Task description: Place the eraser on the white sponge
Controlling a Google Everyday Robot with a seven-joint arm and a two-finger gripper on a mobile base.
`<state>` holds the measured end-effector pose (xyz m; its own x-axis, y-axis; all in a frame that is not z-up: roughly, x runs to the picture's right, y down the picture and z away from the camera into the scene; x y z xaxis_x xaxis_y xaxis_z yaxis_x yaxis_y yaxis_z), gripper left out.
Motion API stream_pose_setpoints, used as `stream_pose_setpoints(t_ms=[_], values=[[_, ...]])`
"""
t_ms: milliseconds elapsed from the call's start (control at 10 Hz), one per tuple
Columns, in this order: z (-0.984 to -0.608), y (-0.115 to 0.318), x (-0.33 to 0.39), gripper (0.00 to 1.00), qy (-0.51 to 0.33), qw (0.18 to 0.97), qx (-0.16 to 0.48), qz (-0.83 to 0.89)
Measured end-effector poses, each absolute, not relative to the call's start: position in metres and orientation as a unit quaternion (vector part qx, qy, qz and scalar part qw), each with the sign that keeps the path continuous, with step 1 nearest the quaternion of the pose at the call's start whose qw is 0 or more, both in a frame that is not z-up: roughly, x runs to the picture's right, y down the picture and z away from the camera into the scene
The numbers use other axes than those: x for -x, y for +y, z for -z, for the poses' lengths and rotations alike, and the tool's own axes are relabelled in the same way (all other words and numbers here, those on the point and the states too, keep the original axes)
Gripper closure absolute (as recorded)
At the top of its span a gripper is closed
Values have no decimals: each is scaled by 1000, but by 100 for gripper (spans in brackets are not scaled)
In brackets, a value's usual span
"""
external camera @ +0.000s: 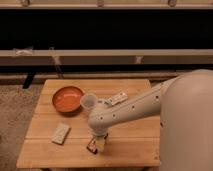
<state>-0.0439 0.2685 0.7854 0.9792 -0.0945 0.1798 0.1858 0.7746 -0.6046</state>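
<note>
The eraser [92, 146], a small dark reddish-brown block, lies on the wooden table [130, 140] near its front edge. My gripper [99, 142] hangs from the white arm right over and against the eraser, its lower part covering the block's right side. The white sponge [61, 133], a flat pale pad, lies on the table to the left of the eraser, well apart from it and from the gripper.
An orange bowl [67, 98] sits at the back left of the table with a translucent plastic cup [88, 102] beside it. A small white object [117, 98] lies behind the arm. A dark shelf unit runs behind the table.
</note>
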Motion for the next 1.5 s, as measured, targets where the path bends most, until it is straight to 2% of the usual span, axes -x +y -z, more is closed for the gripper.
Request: stream_pose_setpoints(t_ms=[100,200,800,900,1000,1200,1500], values=[[-786,272,44,22,-68,938,331,81],[-787,274,44,29,-67,937,333,84],[-786,283,37,89,-40,938,335,79],[-786,282,36,96,-40,938,336,79],[-785,282,36,100,-40,938,336,80],[-784,281,36,100,-29,937,339,79],[-779,261,75,100,-1,933,352,75]])
